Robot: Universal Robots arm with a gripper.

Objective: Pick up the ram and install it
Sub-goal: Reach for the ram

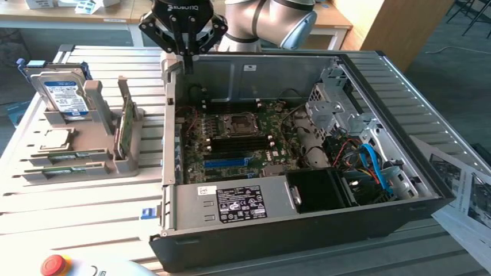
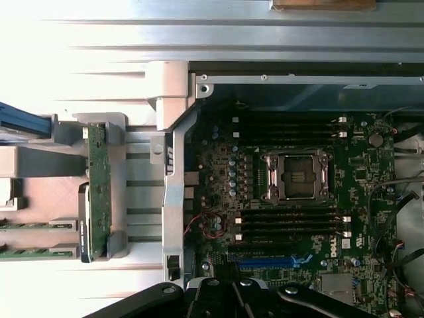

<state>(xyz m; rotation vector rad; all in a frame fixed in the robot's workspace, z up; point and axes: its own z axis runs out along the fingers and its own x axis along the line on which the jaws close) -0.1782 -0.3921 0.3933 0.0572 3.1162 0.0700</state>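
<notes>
The ram (image 1: 123, 127) is a thin green stick standing on edge in a grey holder (image 1: 100, 167) at the exterior view's left of the open computer case (image 1: 307, 218). In the wrist view the ram (image 2: 99, 192) lies at the lower left edge. My gripper (image 1: 186, 62) hangs above the case's far corner, on the holder's side, with its fingers shut and nothing between them. It is well apart from the ram. The gripper's dark linkage (image 2: 238, 295) shows at the wrist view's edge. The motherboard's black memory slots (image 1: 239, 145) (image 2: 288, 222) lie beside the CPU socket (image 1: 238, 123) (image 2: 295, 175).
A silver hard drive (image 1: 65, 95) stands at the holder's back and a square CPU chip (image 1: 55, 140) lies on it. Another green stick and a green card stand in the holder. Cables and a drive cage (image 1: 337, 109) crowd the case. A red stop button (image 1: 55, 264) sits in front, papers (image 1: 460, 184) at the right.
</notes>
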